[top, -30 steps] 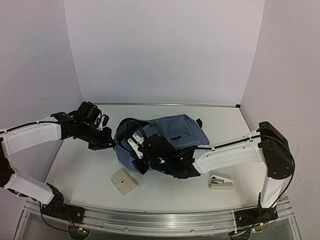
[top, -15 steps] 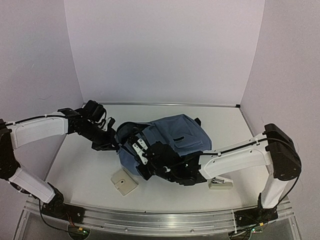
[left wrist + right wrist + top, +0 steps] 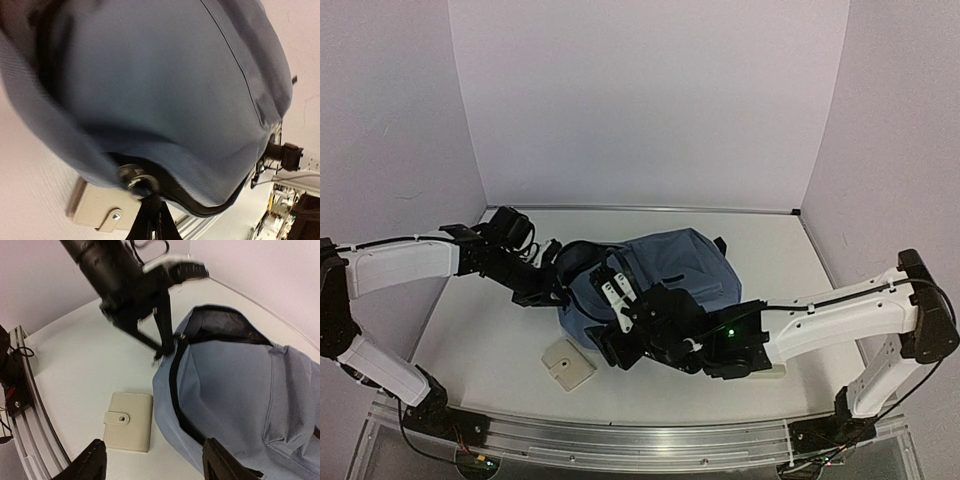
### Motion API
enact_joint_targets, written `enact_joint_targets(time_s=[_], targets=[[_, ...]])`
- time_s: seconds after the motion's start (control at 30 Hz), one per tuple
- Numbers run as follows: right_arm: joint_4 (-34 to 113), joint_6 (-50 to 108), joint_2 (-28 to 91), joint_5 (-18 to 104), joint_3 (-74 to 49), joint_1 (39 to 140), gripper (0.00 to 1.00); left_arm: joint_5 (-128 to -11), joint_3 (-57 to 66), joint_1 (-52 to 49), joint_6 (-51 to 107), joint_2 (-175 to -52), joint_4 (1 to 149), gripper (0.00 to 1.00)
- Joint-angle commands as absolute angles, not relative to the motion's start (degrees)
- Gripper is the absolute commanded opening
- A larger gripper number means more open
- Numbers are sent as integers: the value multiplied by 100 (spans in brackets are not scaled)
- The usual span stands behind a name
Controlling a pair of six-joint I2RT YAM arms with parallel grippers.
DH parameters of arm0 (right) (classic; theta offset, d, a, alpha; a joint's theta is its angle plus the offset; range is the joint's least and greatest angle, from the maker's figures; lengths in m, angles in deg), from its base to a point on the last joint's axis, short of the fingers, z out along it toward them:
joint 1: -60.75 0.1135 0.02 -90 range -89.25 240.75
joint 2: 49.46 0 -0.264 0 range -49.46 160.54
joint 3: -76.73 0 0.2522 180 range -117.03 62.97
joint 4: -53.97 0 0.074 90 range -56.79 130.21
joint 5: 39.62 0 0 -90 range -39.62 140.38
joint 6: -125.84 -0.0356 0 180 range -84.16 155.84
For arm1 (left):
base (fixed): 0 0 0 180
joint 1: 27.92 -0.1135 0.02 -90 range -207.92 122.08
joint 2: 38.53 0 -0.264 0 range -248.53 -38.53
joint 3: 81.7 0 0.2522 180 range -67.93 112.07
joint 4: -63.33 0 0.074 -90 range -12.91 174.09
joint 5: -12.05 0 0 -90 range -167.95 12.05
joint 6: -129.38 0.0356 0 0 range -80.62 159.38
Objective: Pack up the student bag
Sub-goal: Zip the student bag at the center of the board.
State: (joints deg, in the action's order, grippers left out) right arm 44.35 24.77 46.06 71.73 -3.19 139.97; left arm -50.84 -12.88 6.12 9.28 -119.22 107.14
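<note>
Right jaws newly apart over student bag (image 3: 690, 262); left jaws tight on its blurred zip pull (image 3: 133, 176).

I count one blue backpack (image 3: 685, 265), one cream wallet (image 3: 567, 365), and two arms over my bench (image 3: 480, 340): one left arm (image 3: 400, 270), one right arm (image 3: 840, 310).

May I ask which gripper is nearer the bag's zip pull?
Left. The left gripper is shut on the zip pull; the right gripper hangs open over the student bag's near side.
</note>
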Motion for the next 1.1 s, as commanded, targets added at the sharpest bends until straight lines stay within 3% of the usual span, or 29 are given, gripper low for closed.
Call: enact_joint_targets(time_s=[0.0,0.13,0.23,0.5,0.7,0.9,1.07], targets=[[4458,2129,4403,7240,-566,13959,78,-4530,-1681,1141,502,-11945,9956,0],[4618,2188,4746,7225,-391,13955,90,-4218,-1900,1232,248,-11798,9503,0],[4616,1723,4839,7656,-249,13854,91,-4692,-1690,1239,337,-11680,9956,0],[3590,-1418,4156,9043,92,13706,98,-5741,-1330,1233,186,-11677,10534,0],[3265,-3206,3667,8597,820,13520,98,-6512,-954,1224,315,-11746,11128,0],[3262,-3880,3592,8245,1256,13221,98,-6445,-928,1224,400,-11777,11122,0],[3714,-3579,3772,7878,1475,12748,87,-6157,-1026,1224,603,-11754,10962,0]])
